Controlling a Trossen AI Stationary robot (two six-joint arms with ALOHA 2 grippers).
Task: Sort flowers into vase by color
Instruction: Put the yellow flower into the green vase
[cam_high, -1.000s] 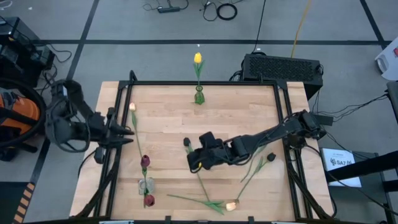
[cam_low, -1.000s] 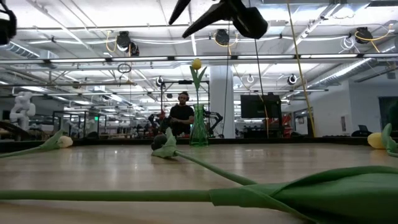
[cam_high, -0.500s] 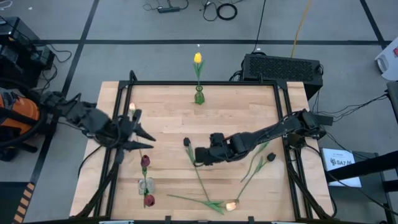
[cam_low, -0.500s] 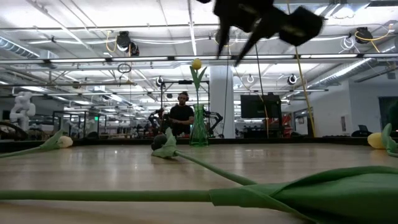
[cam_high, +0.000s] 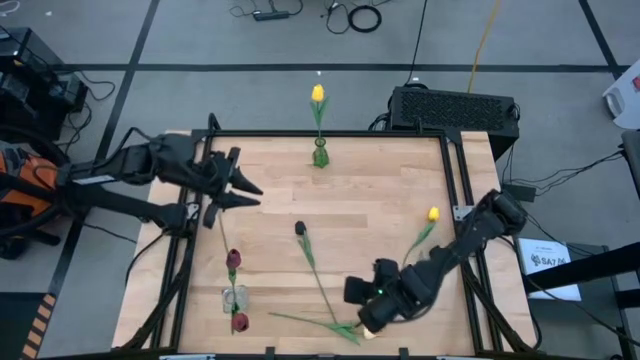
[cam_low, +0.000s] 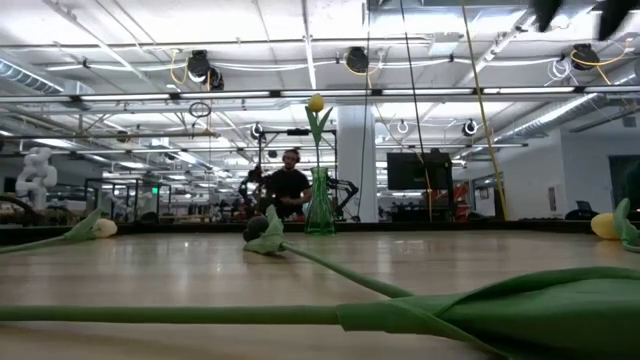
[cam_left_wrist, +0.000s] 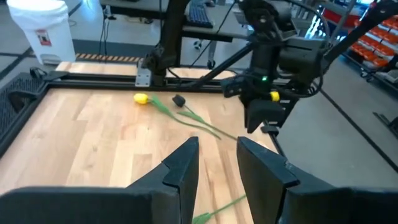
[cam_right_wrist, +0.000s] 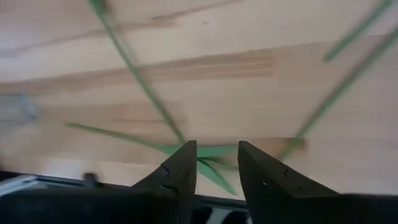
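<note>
A yellow tulip (cam_high: 318, 94) stands in a green vase (cam_high: 320, 155) at the far edge. A clear vase (cam_high: 233, 298) near left holds dark red tulips (cam_high: 233, 259). On the wood lie a near-black tulip (cam_high: 299, 228), a yellow tulip (cam_high: 432, 213) and a peach tulip (cam_high: 374, 328) with its leafy stem (cam_right_wrist: 205, 155) along the near edge. My right gripper (cam_high: 362, 305) hangs open just above the peach tulip, pointing steeply down, touching nothing (cam_right_wrist: 216, 146). My left gripper (cam_high: 255, 194) hovers open over the far-left table, pointing right, nothing between its fingers (cam_left_wrist: 217, 146).
A black frame rail (cam_high: 190, 240) runs around the wooden table. A black box (cam_high: 455, 105) sits beyond the far right corner. A second dark tulip (cam_left_wrist: 179, 99) lies beside the yellow one. A person (cam_low: 290, 182) stands in the room beyond the far edge.
My right gripper has swung from the table's middle toward the near edge and right, tipping down and rolling, which uncovers the yellow tulip lying on the table. My left gripper has swung from the left rail toward the far edge and right, over the table. No flower has moved.
</note>
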